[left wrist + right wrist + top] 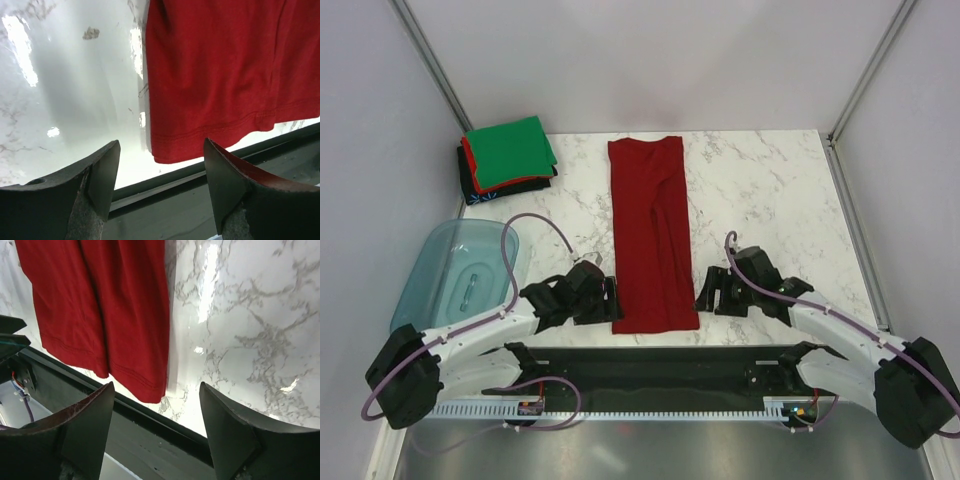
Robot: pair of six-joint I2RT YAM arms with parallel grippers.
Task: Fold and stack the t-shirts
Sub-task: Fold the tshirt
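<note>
A dark red t-shirt (653,232) lies on the marble table, folded into a long narrow strip running from the back to the near edge. Its hem shows in the left wrist view (220,75) and in the right wrist view (105,305). My left gripper (613,301) is open and empty just left of the hem's near corner. My right gripper (706,291) is open and empty just right of the hem's other corner. A stack of folded shirts, green (508,152) on top of red and black, sits at the back left.
A translucent teal plastic tub (460,276) stands at the left, beside my left arm. A dark rail (650,365) runs along the table's near edge. Grey walls close in the table on both sides and at the back.
</note>
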